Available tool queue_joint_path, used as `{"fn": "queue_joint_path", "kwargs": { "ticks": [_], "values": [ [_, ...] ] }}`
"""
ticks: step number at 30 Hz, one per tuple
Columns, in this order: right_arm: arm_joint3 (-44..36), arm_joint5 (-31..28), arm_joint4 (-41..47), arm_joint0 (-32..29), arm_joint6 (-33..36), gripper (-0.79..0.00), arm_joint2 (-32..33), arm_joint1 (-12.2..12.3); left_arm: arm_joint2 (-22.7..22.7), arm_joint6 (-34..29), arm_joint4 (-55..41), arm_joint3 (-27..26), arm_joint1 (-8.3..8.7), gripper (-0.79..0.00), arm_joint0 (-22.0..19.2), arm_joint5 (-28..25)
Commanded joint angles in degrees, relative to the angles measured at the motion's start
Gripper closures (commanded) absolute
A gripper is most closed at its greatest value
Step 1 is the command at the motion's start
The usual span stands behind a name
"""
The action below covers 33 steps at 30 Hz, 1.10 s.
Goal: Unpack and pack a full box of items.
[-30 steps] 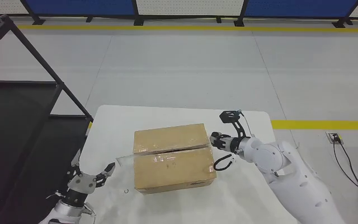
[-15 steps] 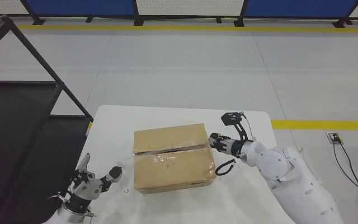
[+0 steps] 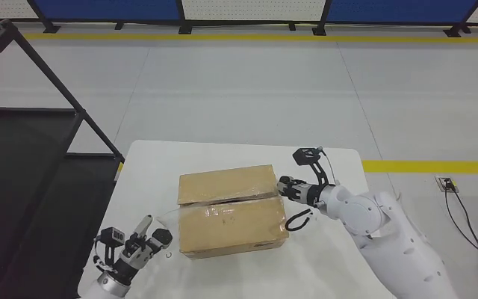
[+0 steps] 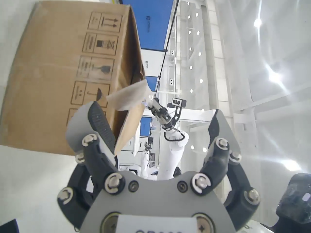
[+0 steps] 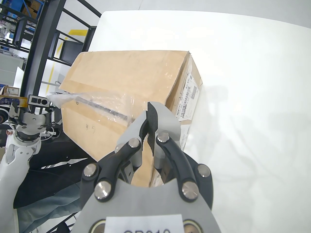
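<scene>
A brown cardboard box [image 3: 231, 217] lies in the middle of the white table [image 3: 224, 153]. Its far flap stands slightly raised along the middle seam. Crumpled clear tape [image 5: 97, 103] runs loose along that seam, and its free end [image 3: 166, 214] sticks out past the box's left end. My right gripper [image 3: 284, 186] is at the box's right end, shut on the flap's edge [image 5: 151, 112] at the seam. My left gripper [image 3: 151, 233] hovers open near the table's front left corner, apart from the box [image 4: 68, 73]. The tape end [image 4: 131, 95] hangs just beyond its fingers [image 4: 102, 124].
A black metal rack [image 3: 45, 149] stands close to the table's left side. A small ring [image 3: 169, 256] lies on the table by the box's front left corner. Bare table stretches behind the box and to its right [image 5: 243, 73].
My left gripper has moved lower and closer to the box and turned. The right gripper stays at the box's right end.
</scene>
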Motion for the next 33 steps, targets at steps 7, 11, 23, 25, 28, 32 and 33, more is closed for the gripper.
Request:
{"fn": "queue_joint_path", "kwargs": {
  "ticks": [7, 11, 23, 25, 28, 32, 33],
  "values": [
    [-1.2, -1.5, 0.8, -0.4, 0.3, 0.000, 0.3, -0.1, 1.9, 5.1, -4.9, 0.7, -0.74, -0.785, -3.0, -6.4],
    [-2.5, -3.1, 1.5, -1.4, 0.5, 0.000, 1.3, 0.0, 1.6, 5.7, -7.4, 0.8, -0.88, -0.785, -4.0, -7.5],
    [-7.7, -4.3, 1.7, -5.0, -0.7, 0.000, 4.4, 0.5, 0.8, 4.6, -10.8, 1.1, -0.92, -0.785, -4.9, -6.4],
    [-8.9, -5.6, 2.3, -5.9, -1.2, 0.000, 5.0, 0.6, -0.2, 3.9, -11.9, 1.0, -0.82, -0.785, -4.6, -5.9],
    [-9.7, -6.0, 2.1, -6.8, -1.5, 0.000, 5.9, 0.8, -1.3, 3.9, -12.6, 1.3, -0.75, -0.785, -4.5, -5.8],
    [-10.1, -6.4, 1.6, -7.0, -3.0, 0.000, 6.1, 0.7, -1.4, 2.8, -12.6, 1.9, -0.68, -0.785, -4.4, -5.1],
    [-10.0, -6.5, 1.5, -7.0, -3.0, 0.000, 6.0, 0.7, -1.3, 2.5, -12.6, 2.0, -0.69, -0.785, -4.4, -5.0]
  ]
}}
